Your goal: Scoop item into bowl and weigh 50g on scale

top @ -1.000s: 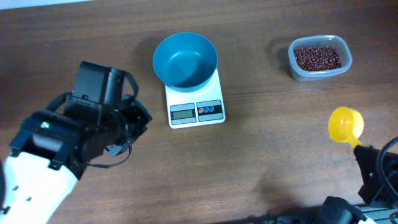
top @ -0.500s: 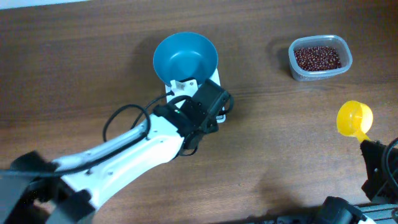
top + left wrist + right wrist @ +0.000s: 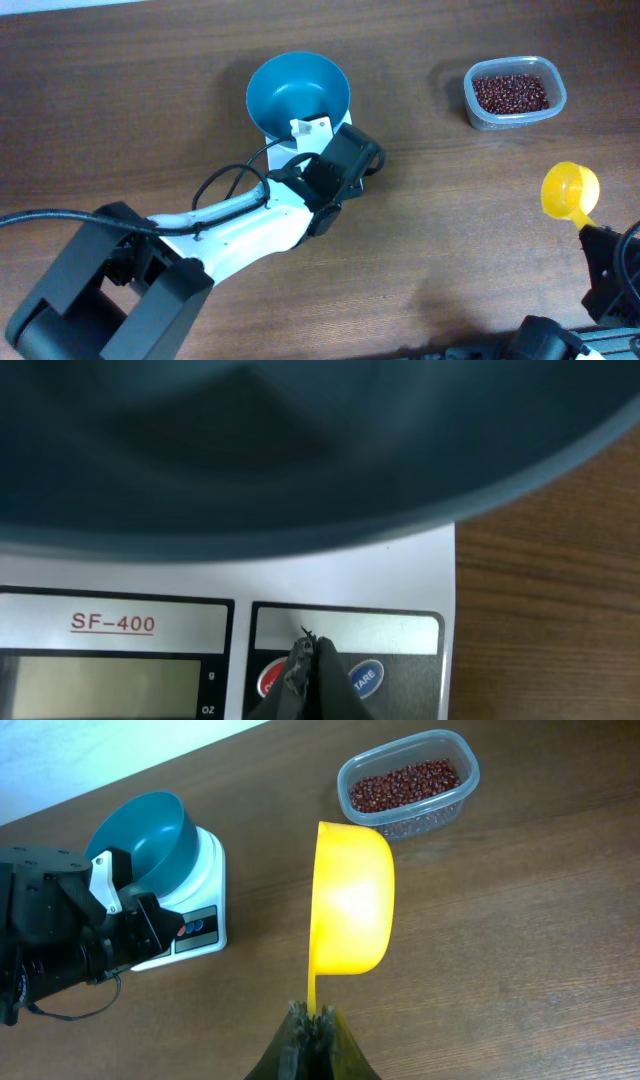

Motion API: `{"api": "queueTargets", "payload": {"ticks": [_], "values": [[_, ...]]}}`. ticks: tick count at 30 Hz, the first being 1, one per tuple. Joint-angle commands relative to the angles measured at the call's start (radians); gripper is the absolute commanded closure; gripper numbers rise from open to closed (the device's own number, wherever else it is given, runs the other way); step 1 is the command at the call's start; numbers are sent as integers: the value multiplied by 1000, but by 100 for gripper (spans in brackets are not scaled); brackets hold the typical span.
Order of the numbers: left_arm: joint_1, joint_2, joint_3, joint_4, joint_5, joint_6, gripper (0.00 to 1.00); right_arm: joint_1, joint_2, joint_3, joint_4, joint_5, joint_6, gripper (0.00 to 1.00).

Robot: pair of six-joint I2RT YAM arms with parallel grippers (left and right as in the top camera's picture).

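Left claw [image 3: 308, 665] clenched, tips at the scale's [image 3: 400, 575] buttons [image 3: 366, 678]; teal bowl [image 3: 298, 95] atop it, near the counter's [image 3: 450, 220] far edge. Right claw [image 3: 312, 1025] grips a yellow scoop [image 3: 350, 900]. Beans [image 3: 510, 93] fill the tub [image 3: 472, 108], far right corner.

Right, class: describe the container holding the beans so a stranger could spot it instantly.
On the brown wooden table, look right of the white scale carrying the teal bowl. There sits a clear rounded-rectangular tub of dark red beans. Unlike the bowl and the yellow scoop, it is see-through.

The right claw [image 3: 312, 1017] grips a yellow scoop [image 3: 350, 900] by its handle, beans [image 3: 405, 785] beyond.
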Motion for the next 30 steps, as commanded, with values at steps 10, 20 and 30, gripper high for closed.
{"api": "queueTargets", "payload": {"ticks": [10, 20, 30], "values": [[-1, 67, 5, 2, -31, -5, 100, 5, -2, 10, 3, -10, -7, 94], [-1, 78, 5, -63, -19, -7, 100, 5, -2, 10, -5, -10, -7, 94], [-1, -41, 11, -183, 137, -6, 100, 5, -2, 10, -5, -10, -7, 94]]}}
